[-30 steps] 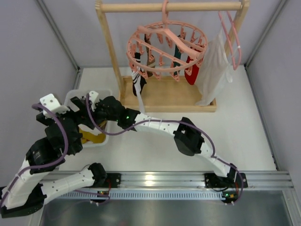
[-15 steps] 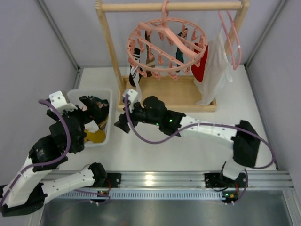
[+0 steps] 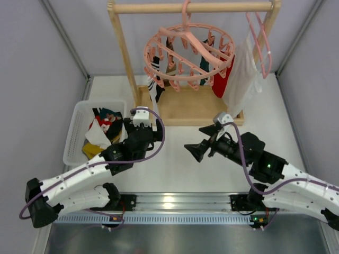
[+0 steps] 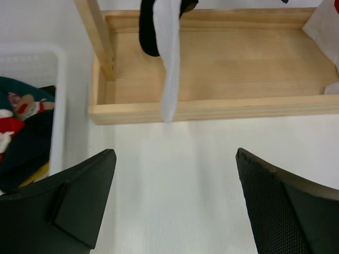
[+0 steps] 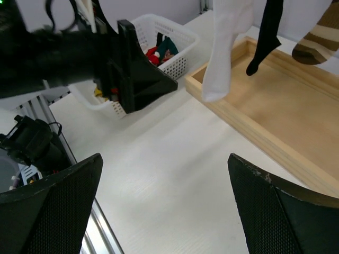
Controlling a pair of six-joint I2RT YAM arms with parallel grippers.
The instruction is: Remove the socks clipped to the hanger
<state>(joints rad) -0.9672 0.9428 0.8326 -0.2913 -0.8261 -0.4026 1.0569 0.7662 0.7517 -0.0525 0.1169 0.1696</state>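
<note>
The round pink hanger hangs from the wooden rack's top bar. Clipped to it are a white sock, a black sock, a teal sock and a red sock. My left gripper is open and empty, well above the table in front of the rack base, and the white sock and black sock hang ahead of it. My right gripper is open and empty over the table's middle. It sees the white sock, the black sock and a brown striped sock.
A white basket at the left holds several loose socks. The wooden rack has a post and a base tray. A large white garment hangs on a plain pink hanger at the right.
My right arm has drawn back from the basket to the table's middle right. My left arm has swung from over the basket toward the rack base. The round hanger has swayed.
</note>
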